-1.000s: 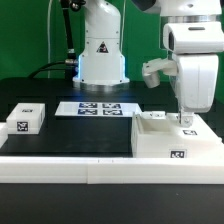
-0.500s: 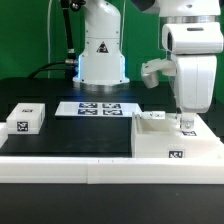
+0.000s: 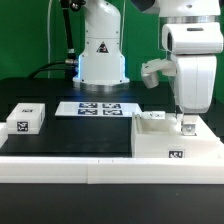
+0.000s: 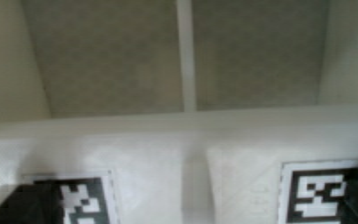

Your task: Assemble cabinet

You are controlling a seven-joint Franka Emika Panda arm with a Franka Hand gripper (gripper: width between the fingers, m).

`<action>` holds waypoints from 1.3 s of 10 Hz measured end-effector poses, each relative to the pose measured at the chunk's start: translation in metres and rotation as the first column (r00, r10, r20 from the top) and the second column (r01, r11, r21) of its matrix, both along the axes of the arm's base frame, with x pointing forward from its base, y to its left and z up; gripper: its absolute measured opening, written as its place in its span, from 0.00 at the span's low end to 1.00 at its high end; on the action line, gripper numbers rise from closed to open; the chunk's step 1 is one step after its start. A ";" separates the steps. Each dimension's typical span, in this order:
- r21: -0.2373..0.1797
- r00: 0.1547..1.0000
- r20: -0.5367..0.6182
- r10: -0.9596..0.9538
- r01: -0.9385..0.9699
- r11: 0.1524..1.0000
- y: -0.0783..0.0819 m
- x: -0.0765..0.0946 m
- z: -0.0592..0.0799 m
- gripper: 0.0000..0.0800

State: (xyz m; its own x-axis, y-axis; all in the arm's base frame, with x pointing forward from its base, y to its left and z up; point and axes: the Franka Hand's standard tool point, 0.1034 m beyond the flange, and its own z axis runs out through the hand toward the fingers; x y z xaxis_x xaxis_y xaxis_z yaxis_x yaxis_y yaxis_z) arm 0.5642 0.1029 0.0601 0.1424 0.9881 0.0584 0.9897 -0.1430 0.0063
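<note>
The cabinet is a large white box at the exterior view's right, open side up, with a marker tag on its front wall. My gripper points straight down at the box's far right part, and its fingers reach the rim. The fingers are wide open. The wrist view shows the cabinet from very close: white walls, two grey inner panels, and two tags on either side of a seam. Dark fingertips show at its bottom corners.
A small white tagged block lies at the exterior view's left. The marker board lies flat in the middle, in front of the robot base. A white ledge runs along the table's front.
</note>
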 end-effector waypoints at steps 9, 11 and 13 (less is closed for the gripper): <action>-0.028 1.000 -0.005 -0.010 0.010 1.000 -0.005 -0.047 0.019 1.00; -0.028 1.000 -0.006 -0.013 0.013 1.000 -0.005 -0.051 0.018 1.00; -0.031 1.000 -0.011 -0.002 0.002 1.000 -0.004 -0.084 0.013 1.00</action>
State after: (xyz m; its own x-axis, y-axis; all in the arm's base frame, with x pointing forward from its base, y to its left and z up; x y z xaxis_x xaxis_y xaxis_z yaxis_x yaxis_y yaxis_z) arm 0.4798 0.0987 0.0732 0.1446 0.9891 0.0265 0.9895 -0.1446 0.0000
